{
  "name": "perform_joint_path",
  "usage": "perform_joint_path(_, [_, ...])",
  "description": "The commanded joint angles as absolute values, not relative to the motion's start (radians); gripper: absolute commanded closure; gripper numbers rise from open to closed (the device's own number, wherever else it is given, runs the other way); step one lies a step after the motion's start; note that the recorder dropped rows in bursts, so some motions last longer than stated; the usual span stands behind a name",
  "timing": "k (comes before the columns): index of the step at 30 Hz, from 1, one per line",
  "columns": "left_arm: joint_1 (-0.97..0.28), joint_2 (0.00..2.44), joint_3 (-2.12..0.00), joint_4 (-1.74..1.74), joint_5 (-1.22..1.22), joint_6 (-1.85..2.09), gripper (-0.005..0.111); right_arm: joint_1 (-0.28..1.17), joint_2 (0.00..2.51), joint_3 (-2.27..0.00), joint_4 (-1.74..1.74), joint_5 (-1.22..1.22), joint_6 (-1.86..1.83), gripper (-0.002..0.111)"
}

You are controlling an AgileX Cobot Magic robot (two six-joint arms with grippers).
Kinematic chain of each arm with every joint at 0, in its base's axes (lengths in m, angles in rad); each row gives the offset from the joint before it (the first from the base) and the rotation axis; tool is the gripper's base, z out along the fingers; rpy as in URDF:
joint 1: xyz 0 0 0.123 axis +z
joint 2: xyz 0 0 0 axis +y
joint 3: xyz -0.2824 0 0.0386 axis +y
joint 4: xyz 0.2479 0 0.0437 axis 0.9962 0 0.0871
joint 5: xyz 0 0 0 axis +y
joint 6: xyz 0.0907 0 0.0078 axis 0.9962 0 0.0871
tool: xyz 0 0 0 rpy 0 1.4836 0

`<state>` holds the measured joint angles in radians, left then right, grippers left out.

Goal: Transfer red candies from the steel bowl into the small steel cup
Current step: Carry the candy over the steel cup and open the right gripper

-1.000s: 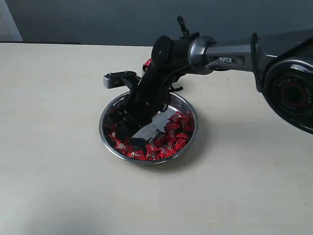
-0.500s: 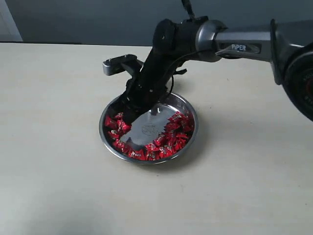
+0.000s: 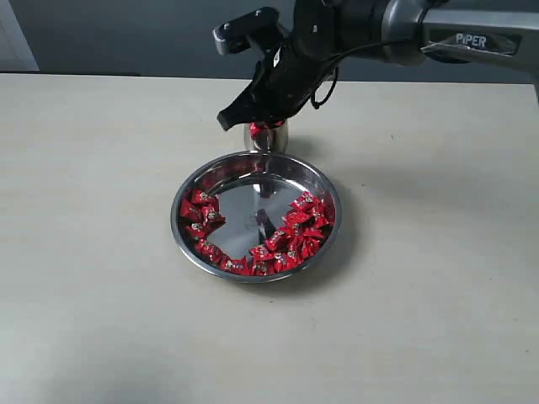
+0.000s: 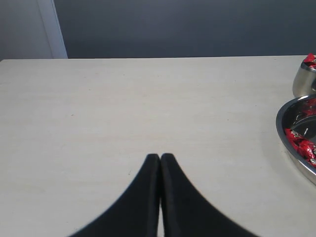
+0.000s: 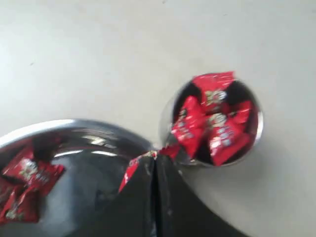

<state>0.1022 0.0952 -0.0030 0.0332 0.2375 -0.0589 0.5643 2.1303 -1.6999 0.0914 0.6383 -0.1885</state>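
The steel bowl sits mid-table with red candies ringing its bare centre. Just behind it stands the small steel cup, heaped with several red candies. My right gripper hangs in the air above the cup and the bowl's far rim. In the right wrist view its jaws are shut on a red candy that sticks out at the tips, close to the cup's rim. My left gripper is shut and empty over bare table, away from the bowl and the cup.
The pale table top stretches wide on all sides of the bowl. A dark wall runs along the table's far edge. The right arm reaches in from the upper right.
My right gripper has risen out of the bowl with a candy and moved back toward the cup. The bowl's shiny centre now shows uncovered.
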Motion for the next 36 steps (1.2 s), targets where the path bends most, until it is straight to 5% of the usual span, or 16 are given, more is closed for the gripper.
perform_joint_path(1, [0.097, 0.088, 0.000, 0.040, 0.233, -0.061, 0.106, 0.507, 2.119, -1.701, 0.080, 0.551, -0.133, 0.109])
perform_joint_path(22, [0.097, 0.088, 0.000, 0.040, 0.233, -0.061, 0.106, 0.479, 2.182, -1.701, 0.120, 0.405, -0.130, 0.109])
perform_joint_path(27, [0.097, 0.088, 0.000, 0.040, 0.233, -0.061, 0.106, 0.479, 2.184, -1.701, 0.120, 0.411, -0.139, 0.084])
perform_joint_path(36, [0.097, 0.088, 0.000, 0.040, 0.233, -0.061, 0.106, 0.479, 2.141, -1.701, 0.113, 0.393, -0.139, 0.083])
